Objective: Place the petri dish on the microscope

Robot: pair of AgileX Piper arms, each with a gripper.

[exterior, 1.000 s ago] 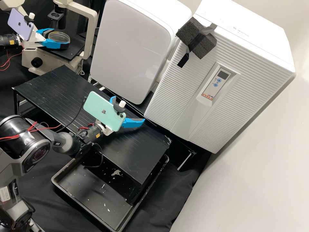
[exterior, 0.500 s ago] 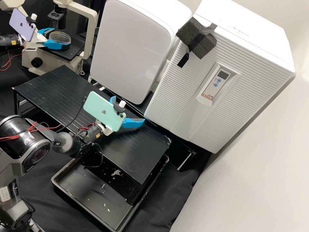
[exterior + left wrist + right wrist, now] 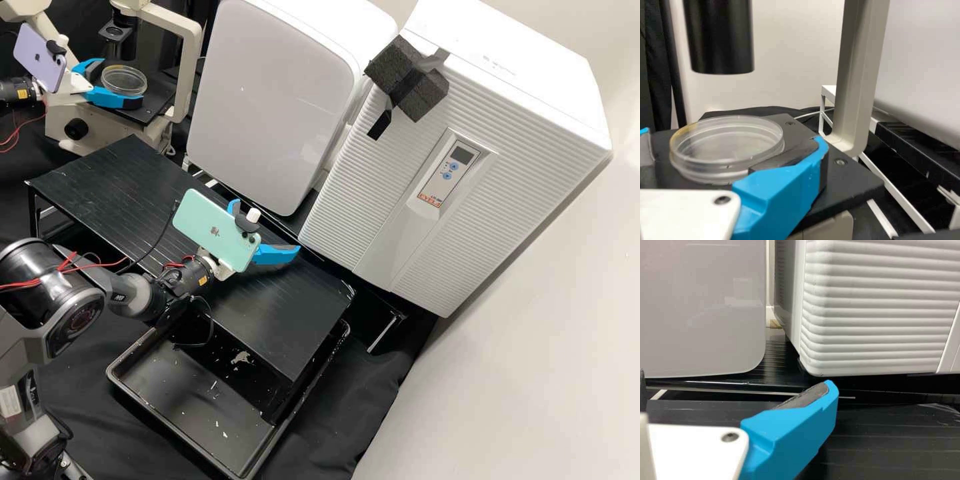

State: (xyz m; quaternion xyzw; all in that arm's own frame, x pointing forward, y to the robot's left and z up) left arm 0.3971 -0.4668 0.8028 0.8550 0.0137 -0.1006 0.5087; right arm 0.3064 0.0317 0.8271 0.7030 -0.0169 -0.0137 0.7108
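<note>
Over the shelf [image 3: 120, 173], the right gripper [image 3: 267, 227] gapes, holding nothing. Beyond, the left gripper [image 3: 121, 81], parted and gripping nothing, should back out straight and level so neither pad drags the dish [image 3: 730, 140]. That seems settled on the stage [image 3: 855, 180], in from its near edge: face up, round, no long axis.
</note>
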